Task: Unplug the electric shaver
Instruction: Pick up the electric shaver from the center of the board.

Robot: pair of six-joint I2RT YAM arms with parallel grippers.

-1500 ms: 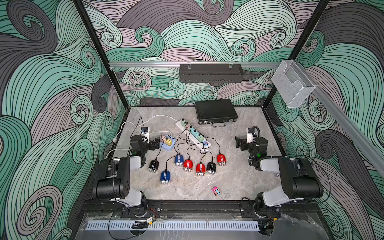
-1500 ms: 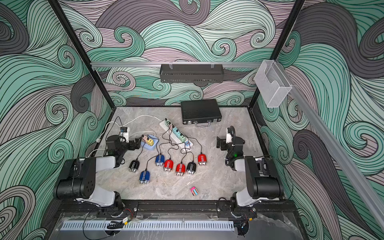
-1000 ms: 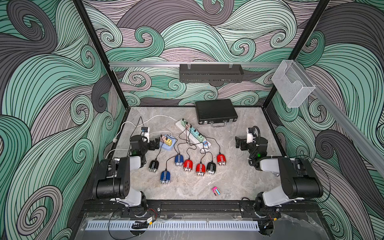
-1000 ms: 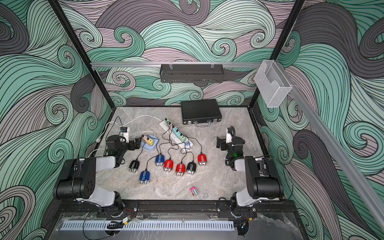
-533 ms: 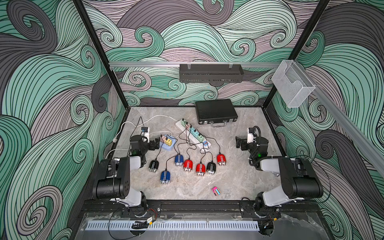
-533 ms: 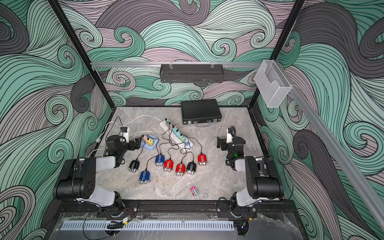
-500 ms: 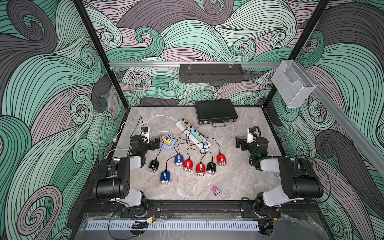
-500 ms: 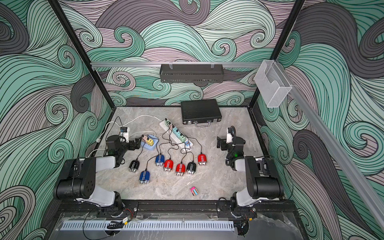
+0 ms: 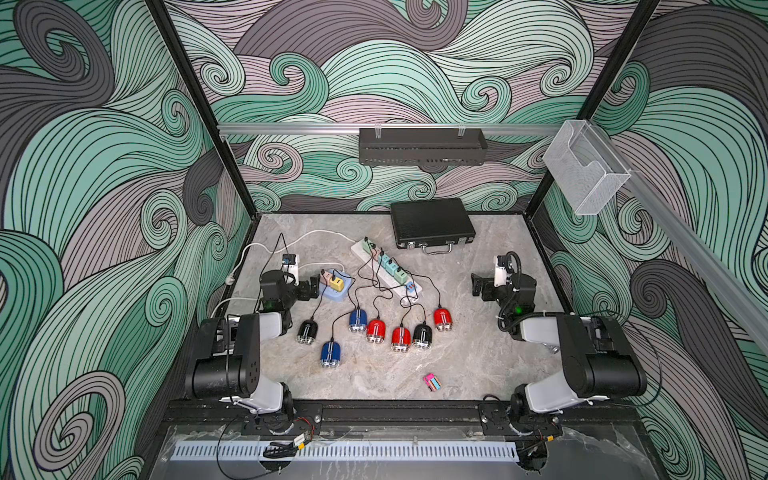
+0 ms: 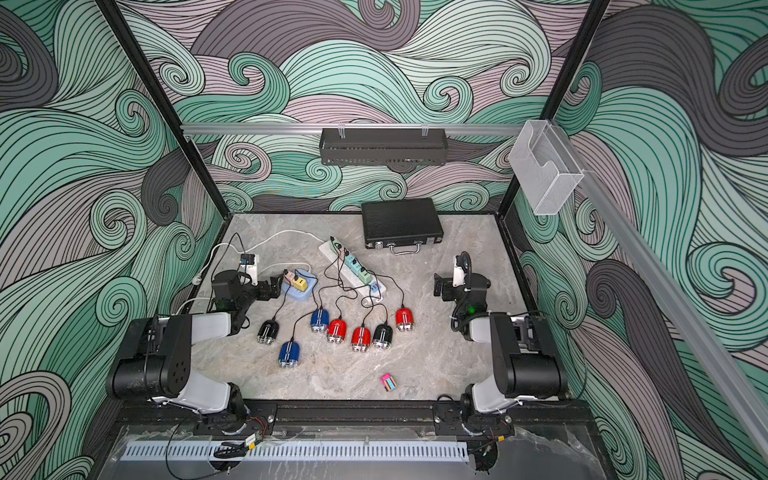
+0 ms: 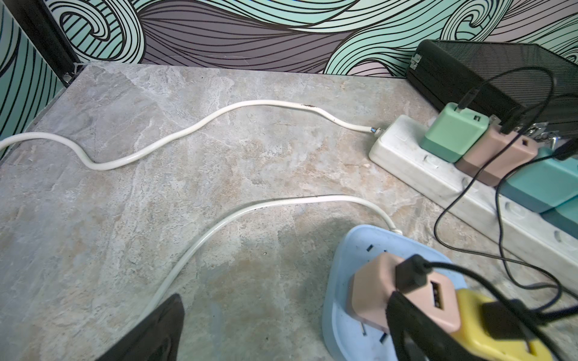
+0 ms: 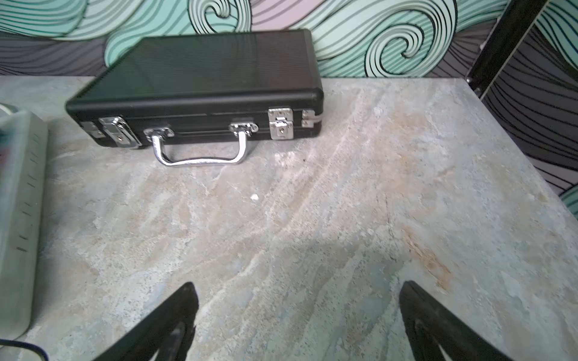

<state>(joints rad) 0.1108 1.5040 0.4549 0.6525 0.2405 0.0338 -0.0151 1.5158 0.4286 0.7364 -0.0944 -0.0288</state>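
In both top views the black electric shaver point(image 9: 307, 331) lies mid-table, its cord running toward the blue socket block point(image 9: 337, 295) just beside the left gripper point(image 9: 309, 288), spread wide and empty; the right gripper point(image 9: 478, 286) is well apart. The left wrist view sets the upright pink charger point(image 11: 375, 293) just beside one finger point(image 11: 406, 325). The right wrist view shows wide, empty jaws over bare marble table point(image 12: 312, 203).

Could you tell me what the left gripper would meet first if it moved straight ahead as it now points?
Probably the pink adapter on the blue socket block: one finger of the open left gripper overlaps it in the wrist view, though depth is unclear.
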